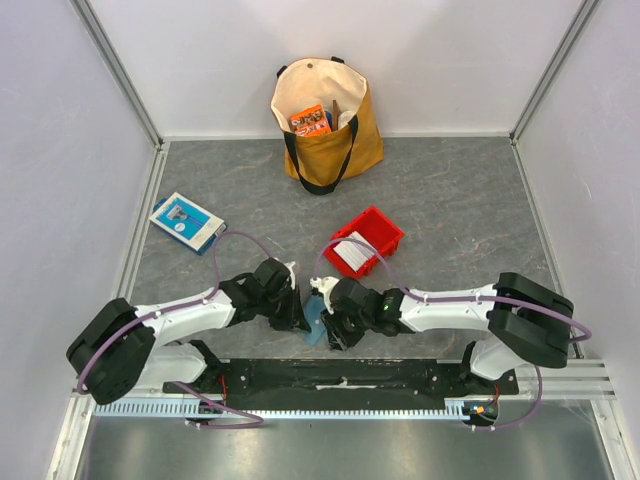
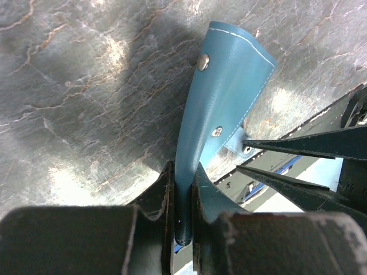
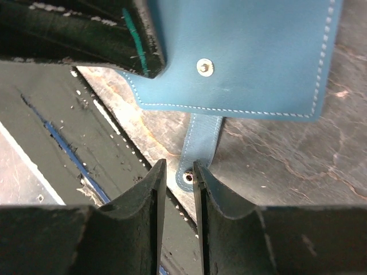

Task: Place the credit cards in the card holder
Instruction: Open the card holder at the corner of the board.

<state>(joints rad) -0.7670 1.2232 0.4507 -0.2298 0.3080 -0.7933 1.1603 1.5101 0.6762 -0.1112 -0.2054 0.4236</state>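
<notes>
The card holder (image 1: 312,322) is a teal wallet (image 2: 223,97) held on edge just above the table's near edge. My left gripper (image 2: 183,172) is shut on its lower edge, and the flap with two metal snaps curves up away from the fingers. My right gripper (image 3: 179,166) stands open by a narrow gap with nothing between its fingers. Its tips sit just short of the wallet's hanging strap tab (image 3: 200,143). In the top view the right gripper (image 1: 328,325) faces the left gripper (image 1: 298,312) across the wallet. Pale credit cards (image 1: 352,252) lie in the red bin.
The red bin (image 1: 385,232) stands behind the right gripper. A blue-and-white flat box (image 1: 186,221) lies at the left. A tan tote bag (image 1: 325,120) with items inside stands at the back wall. The black base rail (image 1: 340,375) runs under both grippers.
</notes>
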